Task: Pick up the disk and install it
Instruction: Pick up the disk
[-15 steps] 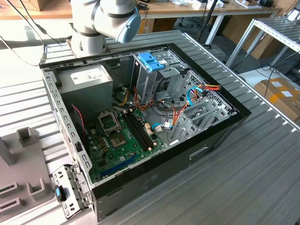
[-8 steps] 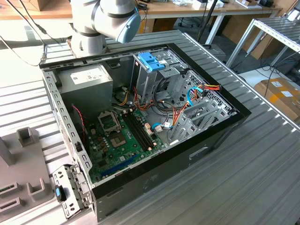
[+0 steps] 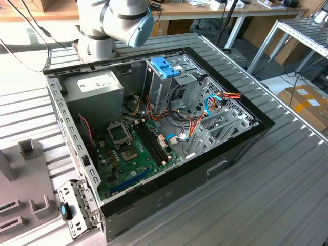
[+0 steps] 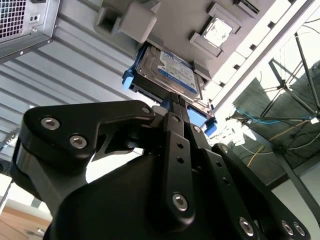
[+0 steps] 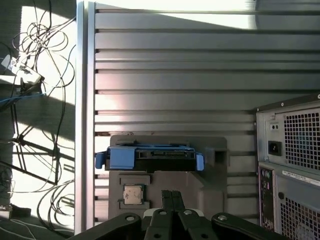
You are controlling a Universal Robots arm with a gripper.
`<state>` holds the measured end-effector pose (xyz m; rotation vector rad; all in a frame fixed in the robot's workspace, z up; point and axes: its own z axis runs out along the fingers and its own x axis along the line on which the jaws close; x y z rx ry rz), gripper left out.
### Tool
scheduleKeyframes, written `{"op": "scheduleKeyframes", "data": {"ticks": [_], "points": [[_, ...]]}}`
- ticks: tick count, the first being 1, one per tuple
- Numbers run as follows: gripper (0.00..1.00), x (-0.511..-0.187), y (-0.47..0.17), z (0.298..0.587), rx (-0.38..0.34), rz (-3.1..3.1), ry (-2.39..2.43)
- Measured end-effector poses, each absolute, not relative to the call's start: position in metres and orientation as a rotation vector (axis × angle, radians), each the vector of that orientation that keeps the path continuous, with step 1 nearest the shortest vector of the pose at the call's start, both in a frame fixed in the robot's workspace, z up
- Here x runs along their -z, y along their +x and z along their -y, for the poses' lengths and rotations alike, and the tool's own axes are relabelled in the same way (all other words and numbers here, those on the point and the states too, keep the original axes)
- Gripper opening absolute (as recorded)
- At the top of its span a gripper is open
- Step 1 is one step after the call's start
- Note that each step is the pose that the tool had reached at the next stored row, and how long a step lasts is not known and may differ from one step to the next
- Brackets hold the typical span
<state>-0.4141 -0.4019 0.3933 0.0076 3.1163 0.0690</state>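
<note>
Exterior view: open computer case [image 3: 215, 169] on slatted counter [image 3: 287, 195], bare slats alongside. Second wrist view: disk [image 4: 167, 70] rests on grey fixture [image 4: 172, 17]; jaws closed, empty, near its edge. First wrist view: fixture beside the counter's rim, apart from case.

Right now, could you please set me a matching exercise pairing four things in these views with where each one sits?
Things:
1 disk
2 blue bracket
3 power supply
4 square silver chip

Places:
A flat in a recess of the grey fixture
B atop the drive cage in the open case
C on edge in the grey fixture
D in the case corner at the exterior view's left

Pairs: 1-C, 2-B, 3-D, 4-A.
</note>
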Motion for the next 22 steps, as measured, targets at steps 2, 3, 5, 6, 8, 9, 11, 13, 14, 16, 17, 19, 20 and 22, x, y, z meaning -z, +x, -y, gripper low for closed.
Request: {"op": "scheduleKeyframes", "data": {"ticks": [2,3,5,6,8,9,11,13,14,16,17,19,20,22], "points": [[0.11,-0.3933,-0.4141,0.4019,-0.069,-3.116,-0.006],[0.11,-0.3933,-0.4141,0.4019,-0.069,-3.116,-0.011],[0.11,-0.3933,-0.4141,0.4019,-0.069,-3.117,-0.023],[0.11,-0.3933,-0.4141,0.4019,-0.070,-3.117,-0.028],[0.11,-0.3933,-0.4141,0.4019,-0.070,-3.117,-0.043],[0.11,-0.3933,-0.4141,0.4019,-0.070,-3.117,-0.048],[0.11,-0.3933,-0.4141,0.4019,-0.070,-3.117,-0.060],[0.11,-0.3933,-0.4141,0.4019,-0.070,-3.116,-0.079],[0.11,-0.3933,-0.4141,0.4019,-0.070,-3.116,-0.089],[0.11,-0.3933,-0.4141,0.4019,-0.070,-3.116,-0.101],[0.11,-0.3933,-0.4141,0.4019,-0.070,-3.116,-0.107],[0.11,-0.3933,-0.4141,0.4019,-0.071,-3.116,-0.125],[0.11,-0.3933,-0.4141,0.4019,-0.071,-3.116,-0.129],[0.11,-0.3933,-0.4141,0.4019,-0.071,-3.115,-0.143]]}}
